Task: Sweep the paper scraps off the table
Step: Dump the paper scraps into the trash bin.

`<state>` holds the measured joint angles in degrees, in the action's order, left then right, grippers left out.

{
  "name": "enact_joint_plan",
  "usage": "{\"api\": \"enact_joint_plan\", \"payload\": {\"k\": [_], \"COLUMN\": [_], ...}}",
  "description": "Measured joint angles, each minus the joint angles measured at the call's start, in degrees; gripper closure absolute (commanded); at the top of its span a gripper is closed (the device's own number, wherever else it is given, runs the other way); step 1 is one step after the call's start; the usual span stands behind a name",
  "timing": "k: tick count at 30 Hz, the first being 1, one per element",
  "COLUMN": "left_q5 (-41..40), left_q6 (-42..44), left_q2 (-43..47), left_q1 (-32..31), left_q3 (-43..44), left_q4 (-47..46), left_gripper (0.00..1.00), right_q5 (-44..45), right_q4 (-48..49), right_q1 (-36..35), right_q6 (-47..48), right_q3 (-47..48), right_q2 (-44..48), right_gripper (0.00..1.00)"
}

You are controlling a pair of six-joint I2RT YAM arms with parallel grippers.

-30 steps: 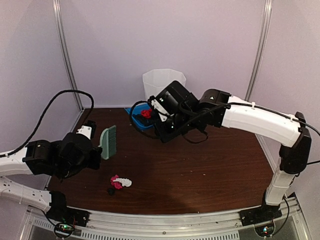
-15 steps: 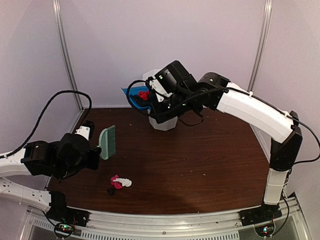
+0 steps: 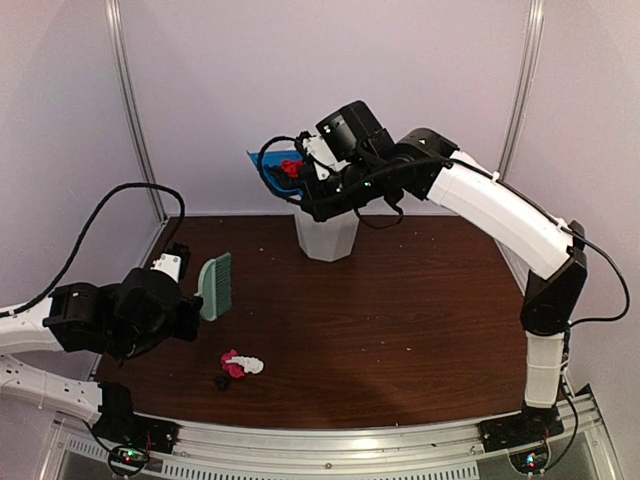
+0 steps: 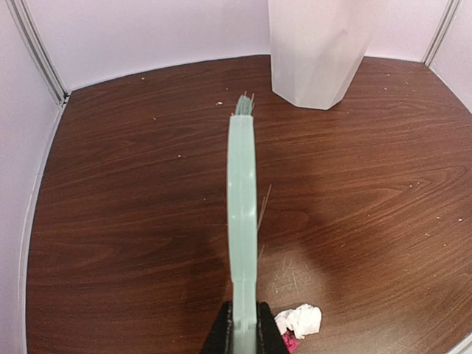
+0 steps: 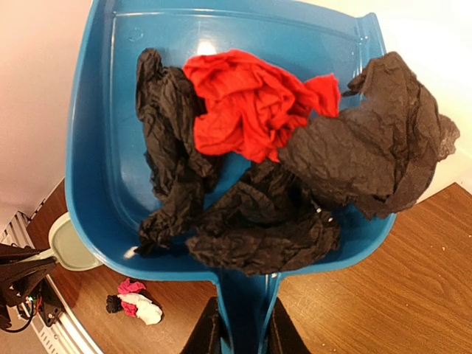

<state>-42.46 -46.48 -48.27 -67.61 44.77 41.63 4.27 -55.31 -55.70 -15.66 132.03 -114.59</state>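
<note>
Dustpan: the blue dustpan (image 3: 268, 170) has risen higher above the table (image 3: 420, 310) within the last second. It now hangs at upper centre of the overhead view, above and slightly left of the white bin (image 3: 326, 236).
Right gripper (image 5: 237, 324): clamped on the dustpan's handle, seen at the bottom edge of its wrist view.
Load: red and black paper scraps (image 5: 258, 110) fill the pan, still level, none spilled.
Left gripper (image 4: 243, 335): closed around the handle of the mint brush (image 3: 216, 284), unmoved at the left of the overhead view.
Leftover scraps (image 3: 240, 366): a pink, white and black clump lies on the table, lower left of centre, near the brush.
Meaning: I'd say this batch is about to be tipped into the bin, and one more sweep remains.
</note>
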Motion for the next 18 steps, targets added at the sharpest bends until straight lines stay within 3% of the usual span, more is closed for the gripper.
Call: {"api": "enact_joint_plan", "payload": {"k": [18], "left_q5": [0.13], "left_q6": [-0.28], "left_q2": [-0.07], "left_q1": [0.0], "left_q3": [-0.15], "left_q4": [0.0], "left_gripper": [1.0], "right_q5": [-8.28], "right_q4": [2.71], "right_q1": [6.8], "right_q6": [2.08], "right_q3": [7.8], "right_q2": [-6.4], "right_gripper": [1.0]}}
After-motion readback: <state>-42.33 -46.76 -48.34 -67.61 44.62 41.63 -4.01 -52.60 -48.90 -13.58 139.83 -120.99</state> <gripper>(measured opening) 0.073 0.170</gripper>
